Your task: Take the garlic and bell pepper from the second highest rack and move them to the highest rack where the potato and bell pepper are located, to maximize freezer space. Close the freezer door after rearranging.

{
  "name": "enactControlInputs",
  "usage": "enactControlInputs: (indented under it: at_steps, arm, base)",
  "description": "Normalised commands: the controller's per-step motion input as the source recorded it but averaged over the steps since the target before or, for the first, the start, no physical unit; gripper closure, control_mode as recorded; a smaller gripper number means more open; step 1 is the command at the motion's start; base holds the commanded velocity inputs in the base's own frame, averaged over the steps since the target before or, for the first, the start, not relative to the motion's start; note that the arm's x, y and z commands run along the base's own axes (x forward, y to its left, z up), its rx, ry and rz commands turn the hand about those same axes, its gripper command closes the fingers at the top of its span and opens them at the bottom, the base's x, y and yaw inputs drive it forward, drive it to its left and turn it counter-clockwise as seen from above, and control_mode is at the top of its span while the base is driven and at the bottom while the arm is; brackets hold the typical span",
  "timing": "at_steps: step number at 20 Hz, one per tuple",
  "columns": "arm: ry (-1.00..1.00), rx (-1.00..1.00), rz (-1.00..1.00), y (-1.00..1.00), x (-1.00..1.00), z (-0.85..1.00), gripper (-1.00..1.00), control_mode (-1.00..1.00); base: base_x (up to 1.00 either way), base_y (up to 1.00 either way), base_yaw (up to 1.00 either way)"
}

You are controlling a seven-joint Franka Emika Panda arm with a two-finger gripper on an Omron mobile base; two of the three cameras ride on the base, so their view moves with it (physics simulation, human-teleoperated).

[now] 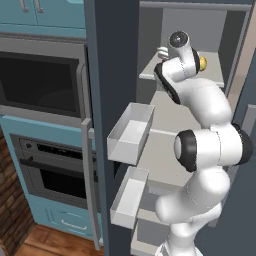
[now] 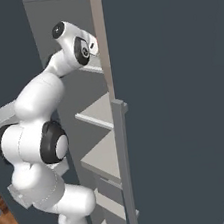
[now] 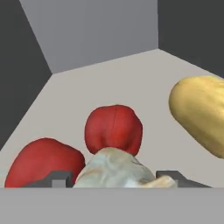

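The arm (image 1: pixel 200 150) rises bent, its hand reaching into the highest rack (image 1: pixel 150 74) at upper centre; the gripper (image 3: pixel 114 177) has its jaws clasping the garlic (image 3: pixel 114 168) at bottom centre; two red bell peppers (image 3: pixel 113 129) just beyond; the potato (image 3: pixel 201 111) lies right.

potato (image 3: pixel 202 114) — cropped at right edge
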Motion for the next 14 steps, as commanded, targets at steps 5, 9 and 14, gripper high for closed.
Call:
enactControlInputs:
  at_steps: [5,9,14]
  arm:
    - [0.0,0.0,0.1,-0.19,0.34,-0.35,-1.0,-1.0]
    - [0.0,0.0,0.05,-0.11,0.04,-0.1,-1.0,-1.0]
    - [-0.21,0.0,0.0,0.01,-0.43,0.11,-1.0,-1.0]
  base:
    - [0.0,0.0,0.0]
    - [0.0,0.0,0.0]
    - [0.0,0.0,0.0]
